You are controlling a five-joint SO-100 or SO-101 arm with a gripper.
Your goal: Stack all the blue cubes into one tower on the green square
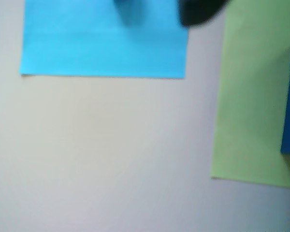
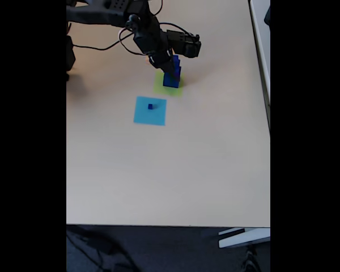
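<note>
My gripper (image 2: 171,63) hangs at the tower of blue cubes (image 2: 171,76) on the green square (image 2: 161,86); its fingers are partly open. One tiny cube (image 2: 150,106) sits nearer on the light-blue patch (image 2: 141,116). It looks light, rigid and fiddly; I'd pinch its opposite flat sides.

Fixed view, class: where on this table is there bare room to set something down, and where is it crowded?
Bare: the table from the light-blue square to the near edge. Crowded: the far end, where the arm hangs over the blue tower on the green square.
</note>
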